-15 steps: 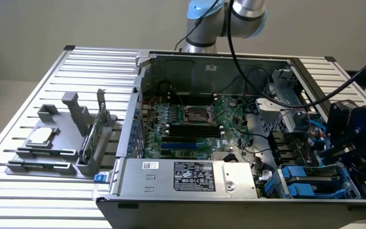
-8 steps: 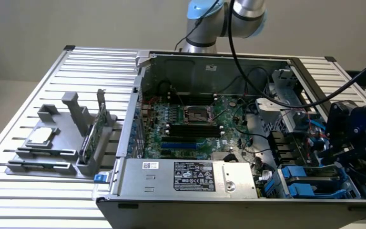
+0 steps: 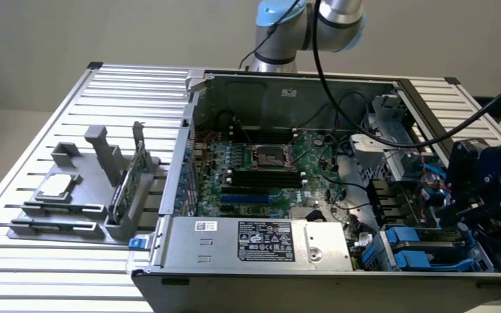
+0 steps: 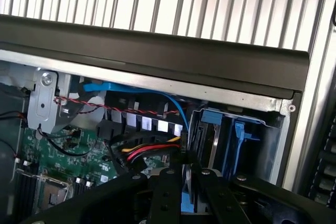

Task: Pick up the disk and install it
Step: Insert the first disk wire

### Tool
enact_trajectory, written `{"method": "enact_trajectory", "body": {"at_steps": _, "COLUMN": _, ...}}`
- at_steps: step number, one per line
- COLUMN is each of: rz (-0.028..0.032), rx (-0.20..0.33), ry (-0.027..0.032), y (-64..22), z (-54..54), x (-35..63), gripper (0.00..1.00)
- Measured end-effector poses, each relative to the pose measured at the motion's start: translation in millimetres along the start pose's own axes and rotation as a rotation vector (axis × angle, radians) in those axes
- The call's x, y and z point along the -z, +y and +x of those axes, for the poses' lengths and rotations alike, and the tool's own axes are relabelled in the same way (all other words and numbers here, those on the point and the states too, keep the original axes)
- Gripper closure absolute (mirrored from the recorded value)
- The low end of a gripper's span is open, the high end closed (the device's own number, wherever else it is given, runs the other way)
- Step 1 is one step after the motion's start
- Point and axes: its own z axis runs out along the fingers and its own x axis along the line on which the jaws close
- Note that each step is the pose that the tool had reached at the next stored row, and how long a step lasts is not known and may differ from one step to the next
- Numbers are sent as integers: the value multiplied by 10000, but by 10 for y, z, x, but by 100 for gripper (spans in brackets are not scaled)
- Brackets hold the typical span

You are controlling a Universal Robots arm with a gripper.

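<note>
1. The disk (image 4: 188, 195) sits between my fingers (image 4: 167, 192), seen in the wrist view as a thin blue strip standing on edge, so its flat faces turn toward my pads and its long axis runs down into the case.
2. My gripper (image 4: 185, 190) is narrowed onto the disk, one finger on each side of it, with no free gap that I can see.
3. Just beyond the disk is the drive bay (image 4: 239, 145), a metal cage in the corner of the computer case (image 3: 259, 244). I count two blue carrier pieces standing upright inside it, with dark slots between them.
4. Room here is tight: the bay's metal walls flank the slots, and the case's dark top rim (image 4: 157, 45) crosses just past the bay.
5. One bundle of yellow, red and black cables (image 4: 144, 153) lies just beside my finger, and a blue cable (image 4: 157, 95) arcs over it toward the bay.
6. In the exterior view my gripper (image 3: 485, 195) hangs over the case's corner on the exterior view's right, above blue carriers (image 3: 416, 251).
7. The motherboard (image 3: 259, 169) fills the case floor, well apart from the bay.
8. On the slatted table (image 3: 42, 274), at the exterior view's left, stands one grey holder (image 3: 85, 195) with one silver chip (image 3: 57, 187) and one green card (image 3: 127, 182) standing upright.
</note>
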Motion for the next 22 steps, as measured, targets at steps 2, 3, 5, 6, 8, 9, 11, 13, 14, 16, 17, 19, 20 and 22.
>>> {"method": "enact_trajectory", "body": {"at_steps": 2, "rz": 18, "rx": -39, "ry": -56, "y": -1, "z": 0, "x": 0, "gripper": 83}}
{"method": "enact_trajectory", "body": {"at_steps": 3, "rz": 28, "rx": -59, "ry": -85, "y": -1, "z": 0, "x": 0, "gripper": 83}}
{"method": "enact_trajectory", "body": {"at_steps": 5, "rz": 47, "rx": -99, "ry": -141, "y": -2, "z": 0, "x": 0, "gripper": 83}}
{"method": "enact_trajectory", "body": {"at_steps": 6, "rz": 57, "rx": -120, "ry": -173, "y": -3, "z": 0, "x": 0, "gripper": 83}}
{"method": "enact_trajectory", "body": {"at_steps": 8, "rz": 79, "rx": -167, "ry": -270, "y": -2, "z": 0, "x": 0, "gripper": 83}}
{"method": "enact_trajectory", "body": {"at_steps": 9, "rz": 89, "rx": -196, "ry": -328, "y": -2, "z": 0, "x": 0, "gripper": 83}}
{"method": "enact_trajectory", "body": {"at_steps": 11, "rz": 103, "rx": -277, "ry": -456, "y": -2, "z": 0, "x": 0, "gripper": 83}}
{"method": "enact_trajectory", "body": {"at_steps": 13, "rz": 99, "rx": -373, "ry": -567, "y": -2, "z": -1, "x": -4, "gripper": 83}}
{"method": "enact_trajectory", "body": {"at_steps": 14, "rz": 99, "rx": -392, "ry": -589, "y": -2, "z": -2, "x": -9, "gripper": 83}}
{"method": "enact_trajectory", "body": {"at_steps": 16, "rz": 99, "rx": -395, "ry": -601, "y": -3, "z": -3, "x": -10, "gripper": 83}}
{"method": "enact_trajectory", "body": {"at_steps": 17, "rz": 100, "rx": -402, "ry": -604, "y": -3, "z": -2, "x": -9, "gripper": 83}}
{"method": "enact_trajectory", "body": {"at_steps": 19, "rz": 101, "rx": -483, "ry": -608, "y": -3, "z": -1, "x": -10, "gripper": 83}}
{"method": "enact_trajectory", "body": {"at_steps": 20, "rz": 94, "rx": -547, "ry": -613, "y": -3, "z": -1, "x": -10, "gripper": 83}}
{"method": "enact_trajectory", "body": {"at_steps": 22, "rz": 72, "rx": -713, "ry": -623, "y": -2, "z": -1, "x": -10, "gripper": 83}}
